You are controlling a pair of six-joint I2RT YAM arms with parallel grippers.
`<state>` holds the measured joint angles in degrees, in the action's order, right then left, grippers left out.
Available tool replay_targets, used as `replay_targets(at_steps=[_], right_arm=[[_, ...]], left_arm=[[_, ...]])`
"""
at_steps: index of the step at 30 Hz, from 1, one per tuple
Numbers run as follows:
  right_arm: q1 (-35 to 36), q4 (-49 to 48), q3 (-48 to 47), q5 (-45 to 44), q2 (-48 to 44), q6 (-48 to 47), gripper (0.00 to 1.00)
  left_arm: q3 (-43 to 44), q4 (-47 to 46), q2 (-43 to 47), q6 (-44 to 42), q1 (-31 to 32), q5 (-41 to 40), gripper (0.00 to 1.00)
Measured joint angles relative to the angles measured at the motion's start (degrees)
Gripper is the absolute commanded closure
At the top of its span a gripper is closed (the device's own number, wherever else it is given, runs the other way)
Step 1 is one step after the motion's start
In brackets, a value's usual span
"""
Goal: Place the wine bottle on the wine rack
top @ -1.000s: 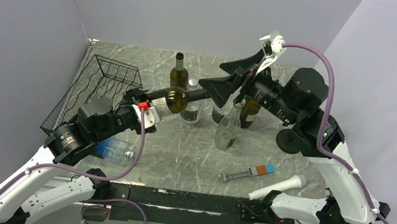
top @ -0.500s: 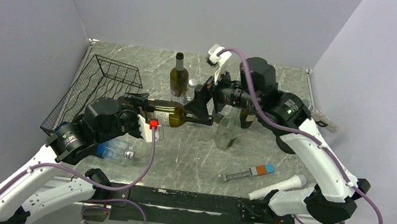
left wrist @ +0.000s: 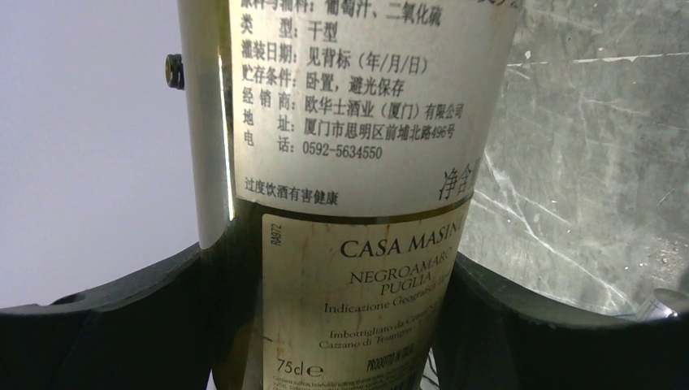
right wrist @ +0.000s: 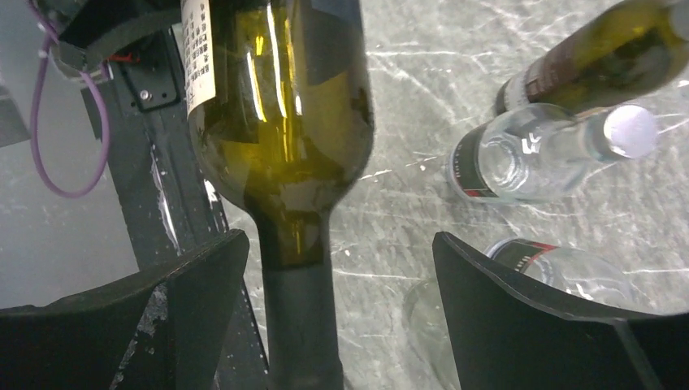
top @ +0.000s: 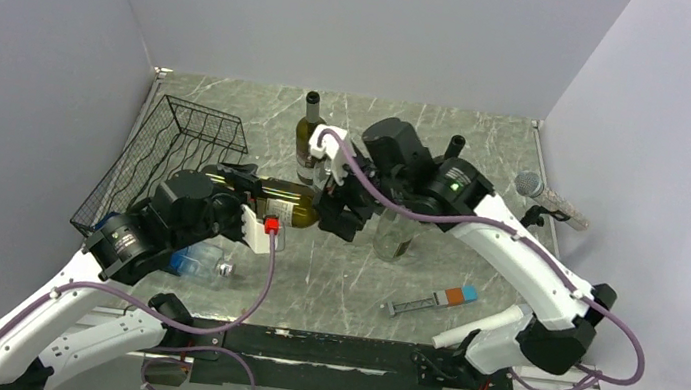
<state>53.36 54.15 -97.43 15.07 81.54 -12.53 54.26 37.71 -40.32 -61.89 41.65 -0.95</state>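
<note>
A dark green wine bottle with a cream label hangs level over the table. My left gripper is shut on the bottle's body, and its black fingers press both sides of the label. Around the bottle's neck stands my right gripper, open, with gaps on both sides and the neck nearer its left finger. The black wire wine rack leans at the far left by the wall, just beyond the bottle's base.
An upright dark bottle and a clear glass bottle stand behind and right of the held one. A plastic bottle lies under my left arm. A marker and a microphone lie to the right.
My right arm has swung down and left from high above, bringing its open jaws around the bottle's neck. The left arm has turned the bottle to lie level.
</note>
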Motion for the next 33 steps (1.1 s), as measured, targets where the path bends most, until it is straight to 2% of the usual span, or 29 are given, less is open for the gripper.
replay_targets(at_steps=[4, 8, 16, 17, 18, 20, 21, 22, 23, 27, 29, 30, 31, 33], right_arm=[[1.6, 1.3, 0.0, 0.2, 3.4, -1.6, 0.14], [2.3, 2.1, 0.0, 0.4, 6.0, -2.3, 0.33], [2.5, 2.9, 0.0, 0.6, 8.3, -2.4, 0.52], [2.5, 2.9, 0.0, 0.9, 8.4, -2.3, 0.57], [2.5, 2.9, 0.0, 1.2, 8.5, -2.2, 0.67], [2.5, 3.1, 0.0, 1.7, 8.7, -2.1, 0.93], [2.5, 3.7, -0.1, 2.4, 8.8, -2.4, 1.0], [2.5, 4.0, -0.1, 2.8, 8.8, -2.4, 1.0], [2.6, 4.4, -0.1, 3.0, 8.9, -2.1, 1.0], [2.6, 4.0, -0.1, 2.8, 9.0, -1.9, 1.0], [2.8, 3.8, -0.1, 2.5, 8.9, -1.8, 1.0], [2.9, 3.7, 0.1, 2.4, 8.9, -1.6, 1.0], [3.1, 3.6, 0.3, 2.1, 8.8, -1.5, 1.0], [3.2, 3.3, 0.8, 1.7, 8.7, -0.5, 1.0]], left_arm=[[0.0, 0.0, 0.0, -0.5, 0.0, -0.5, 0.99], [0.0, -0.1, 0.0, -1.0, 0.0, -0.4, 0.99], [-1.4, 0.2, 0.0, -1.9, -0.1, -1.7, 0.99], [-1.6, -0.1, 0.0, -1.9, -0.1, -1.9, 0.99], [-1.6, -0.2, 0.0, -1.9, -0.1, -2.0, 0.99], [-1.9, -0.3, 0.1, -1.9, -0.2, -2.3, 0.99], [-2.2, -0.2, 0.4, -2.1, -0.2, -2.4, 0.99], [-2.5, -0.1, 0.6, -2.2, -0.3, -2.3, 0.99], [-2.8, -0.1, 0.8, -2.1, -0.3, -2.2, 0.96], [-3.9, -1.0, 2.6, -1.9, -0.3, -1.8, 0.63], [-5.2, -2.2, 3.9, -2.0, -0.3, -1.8, 0.32], [-5.9, -2.8, 4.5, -2.0, -0.3, -1.8, 0.06], [-6.5, -3.3, 5.0, -2.0, -0.3, -1.8, 0.01], [-7.3, -5.0, 5.7, -1.4, -0.3, -1.5, 0.01]])
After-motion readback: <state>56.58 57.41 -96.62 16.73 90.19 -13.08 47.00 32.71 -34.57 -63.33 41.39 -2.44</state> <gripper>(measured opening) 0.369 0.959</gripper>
